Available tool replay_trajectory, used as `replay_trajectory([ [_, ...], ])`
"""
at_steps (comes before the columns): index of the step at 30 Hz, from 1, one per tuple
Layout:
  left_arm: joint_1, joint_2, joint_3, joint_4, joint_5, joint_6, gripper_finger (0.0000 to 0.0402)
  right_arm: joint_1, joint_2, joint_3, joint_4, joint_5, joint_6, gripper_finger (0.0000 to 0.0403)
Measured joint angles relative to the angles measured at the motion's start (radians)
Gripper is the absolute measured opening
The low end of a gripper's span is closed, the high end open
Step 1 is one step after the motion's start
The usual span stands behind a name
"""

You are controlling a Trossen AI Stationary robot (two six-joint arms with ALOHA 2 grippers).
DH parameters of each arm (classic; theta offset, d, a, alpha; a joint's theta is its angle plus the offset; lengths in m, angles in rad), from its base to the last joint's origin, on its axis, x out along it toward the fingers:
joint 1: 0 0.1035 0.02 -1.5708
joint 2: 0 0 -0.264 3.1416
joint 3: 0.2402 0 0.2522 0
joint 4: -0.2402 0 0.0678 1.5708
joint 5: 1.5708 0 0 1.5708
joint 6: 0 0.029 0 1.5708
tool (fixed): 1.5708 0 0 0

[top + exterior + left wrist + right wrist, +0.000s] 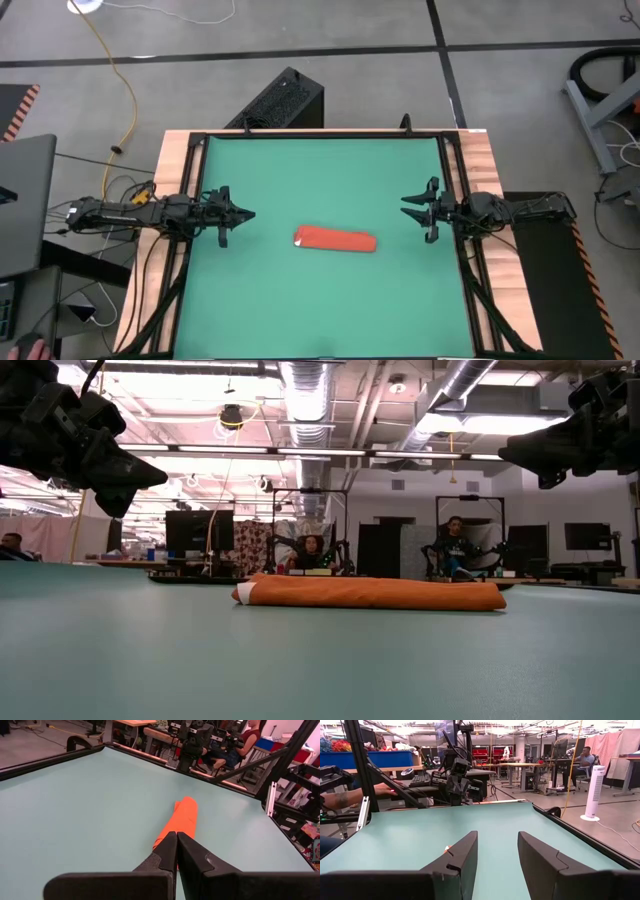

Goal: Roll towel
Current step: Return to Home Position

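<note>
The rolled orange towel lies mid green mat, long axis running arm to arm. My left gripper, fingers together, and right gripper, fingers parted, hover by the mat's side edges, neither clearly nearer.

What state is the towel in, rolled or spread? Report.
Rolled. The towel lies as a narrow tube on the mat, white tag at one end. The left gripper and right gripper hang clear of it.

Left hand closed, right hand open, both raised, facing inward
</note>
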Motion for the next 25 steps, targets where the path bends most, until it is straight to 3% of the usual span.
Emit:
replay_trajectory([
  [25, 0.000, 0.000, 0.000, 0.000, 0.000, 0.000, 0.0000, 0.000, 0.000, 0.000, 0.000, 0.000, 0.000, 0.0162],
])
